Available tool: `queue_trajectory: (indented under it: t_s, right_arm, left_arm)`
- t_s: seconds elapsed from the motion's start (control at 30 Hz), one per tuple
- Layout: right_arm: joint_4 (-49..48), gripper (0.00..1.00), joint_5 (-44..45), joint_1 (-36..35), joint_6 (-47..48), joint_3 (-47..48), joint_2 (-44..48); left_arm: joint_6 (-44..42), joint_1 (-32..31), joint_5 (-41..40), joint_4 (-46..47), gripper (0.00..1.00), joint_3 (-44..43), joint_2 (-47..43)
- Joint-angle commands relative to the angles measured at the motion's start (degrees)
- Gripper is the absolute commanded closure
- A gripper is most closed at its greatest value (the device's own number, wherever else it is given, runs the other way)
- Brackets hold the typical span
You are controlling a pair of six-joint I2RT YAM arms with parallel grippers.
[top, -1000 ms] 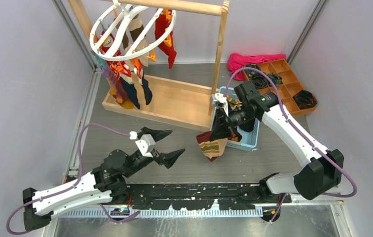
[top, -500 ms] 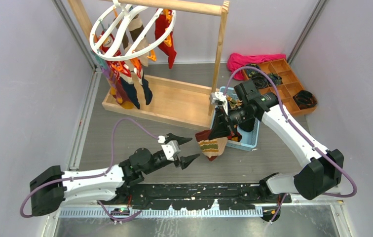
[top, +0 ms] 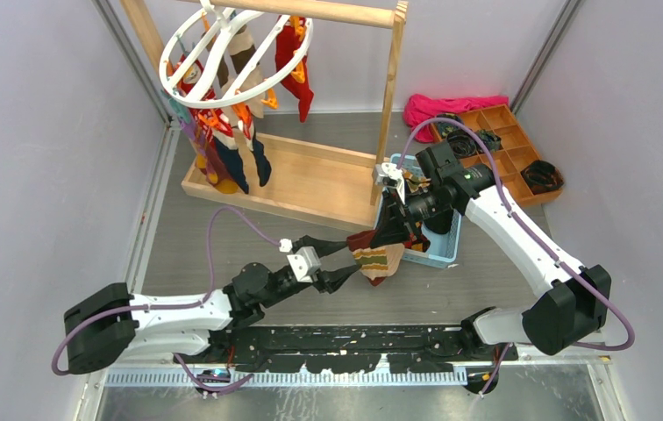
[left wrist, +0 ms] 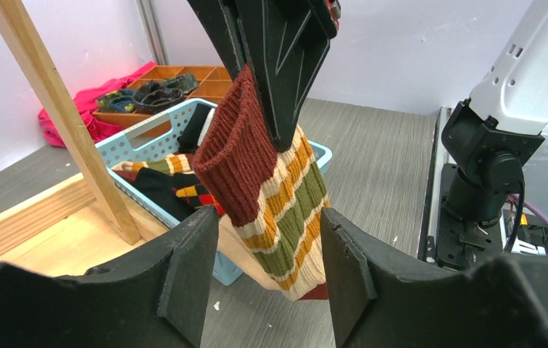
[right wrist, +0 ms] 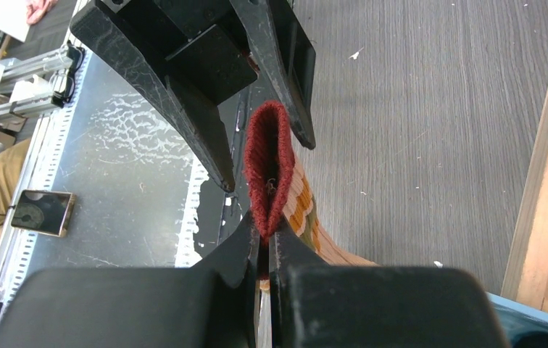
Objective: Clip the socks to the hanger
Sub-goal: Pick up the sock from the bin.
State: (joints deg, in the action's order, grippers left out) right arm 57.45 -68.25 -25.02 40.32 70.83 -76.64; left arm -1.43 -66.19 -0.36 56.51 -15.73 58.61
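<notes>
Noting first what stays hidden: the right gripper [right wrist: 264, 245] is clenched on the red cuff of the striped sock [left wrist: 275, 188], and in the left wrist view its black fingers cover the top of that cuff. The sock's toe end dips partly behind the near fingers of the left gripper [top: 343, 260]. That gripper stands spread wide, one finger on each side of the sock; we cannot tell whether either pad touches the fabric.

The sock hangs free above the table [top: 179, 254], mid-frame in the top view, just left of the blue basket [top: 440, 253]. The basket's contents read as a dark jumble of socks, count unclear. The round clip hanger [top: 223, 57], upper left, is cut off by the top edge; several socks dangle from it.

For room, bare table lies below and left of the sock. The wooden rack [top: 310, 189], base and post, crowds the upper side, and the basket rim crowds the right.
</notes>
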Motion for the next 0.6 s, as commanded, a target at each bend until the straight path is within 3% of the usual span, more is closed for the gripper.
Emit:
queue_trajectory:
  t_s: [0.0,0.17,0.33,0.43,0.57]
  right_arm:
    - [-1.1,0.99,-1.9,-0.3,-0.5,0.7,1.1]
    - [-1.2,0.99,-1.8,-0.2,-0.6,0.6,1.2]
    - [-1.3,0.99,-1.6,-0.3,-0.6,0.6,1.3]
    - [-1.3,0.99,-1.6,-0.2,-0.6,0.6,1.3]
    - [-1.3,0.99,-1.5,-0.3,-0.6,0.6,1.3]
  left_arm:
    - [1.0,0.4,-0.1,7.6,0.46,-2.5,2.7]
    - [1.2,0.3,1.8,9.4,0.58,-4.3,6.1]
    - [2.5,0.3,1.6,11.7,0.64,-4.4,8.0]
    - [2.7,0.3,1.6,11.8,0.82,-4.4,8.3]
    - [2.4,0.3,1.0,11.3,0.98,-4.1,7.9]
